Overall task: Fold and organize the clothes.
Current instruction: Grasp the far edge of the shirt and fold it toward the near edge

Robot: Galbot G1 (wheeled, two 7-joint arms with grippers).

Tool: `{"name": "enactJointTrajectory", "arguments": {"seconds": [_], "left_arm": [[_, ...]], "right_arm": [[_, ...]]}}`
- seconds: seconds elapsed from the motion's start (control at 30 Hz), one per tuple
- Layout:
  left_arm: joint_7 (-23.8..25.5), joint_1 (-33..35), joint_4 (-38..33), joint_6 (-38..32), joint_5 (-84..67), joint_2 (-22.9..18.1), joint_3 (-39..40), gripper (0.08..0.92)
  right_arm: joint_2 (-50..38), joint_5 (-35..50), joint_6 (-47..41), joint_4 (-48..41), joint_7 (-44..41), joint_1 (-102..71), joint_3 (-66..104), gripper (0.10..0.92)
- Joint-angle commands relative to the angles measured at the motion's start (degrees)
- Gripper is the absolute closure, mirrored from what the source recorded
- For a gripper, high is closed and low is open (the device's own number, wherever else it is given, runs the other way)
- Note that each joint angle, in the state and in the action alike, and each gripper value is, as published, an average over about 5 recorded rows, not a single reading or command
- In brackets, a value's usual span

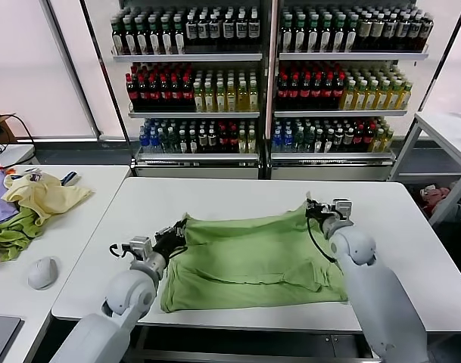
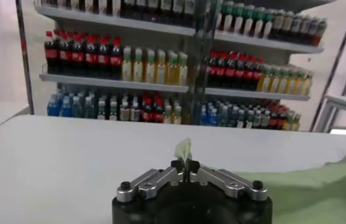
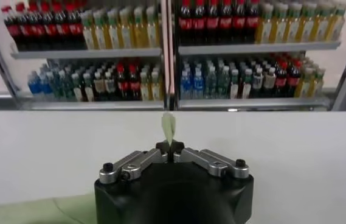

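The light green shirt (image 1: 253,257) lies spread and partly folded on the white table (image 1: 215,197). My left gripper (image 1: 177,231) is shut on the shirt's far left corner. My right gripper (image 1: 315,210) is shut on its far right corner. In the left wrist view a pinch of green fabric (image 2: 183,151) stands up between the closed fingertips of the left gripper (image 2: 185,168), and more shirt lies at the side (image 2: 331,189). In the right wrist view a green fabric tip (image 3: 169,128) sticks up from the closed right gripper (image 3: 169,149). The printed graphic and buttons are hidden.
A heap of pale yellow, purple and darker green garments (image 1: 26,204) lies on the side table at left, with a grey mouse-like object (image 1: 42,272). Shelves of bottles (image 1: 268,76) stand behind the table. Another table (image 1: 450,128) stands at the far right.
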Motion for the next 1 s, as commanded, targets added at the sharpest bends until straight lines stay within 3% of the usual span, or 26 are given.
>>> {"name": "enactJointTrajectory", "arguments": {"seconds": [0.03,0.57,0.77,1.0], "left_arm": [[1.44,13.92,-11.96,0.04,0.03,1.58,-3.11,0.907],[3.03,14.14,-7.51,3.81,6.2,1.69,-3.3,0.897],[0.59,17.55,-10.44,2.0,12.61,-0.61,-5.0,0.761],[-8.54,21.49,-13.63,1.34,18.62,-9.68,-7.14,0.553]], "right_arm": [[-3.12,1.24,-0.07,18.47,0.21,-17.91,9.16,0.908],[-0.49,-5.04,-1.1,15.7,1.81,-21.51,7.78,0.883],[-0.31,-6.19,-0.99,17.83,1.8,-22.73,8.23,0.74],[-0.49,-7.38,-0.27,22.47,1.53,-26.65,10.52,0.533]]}}
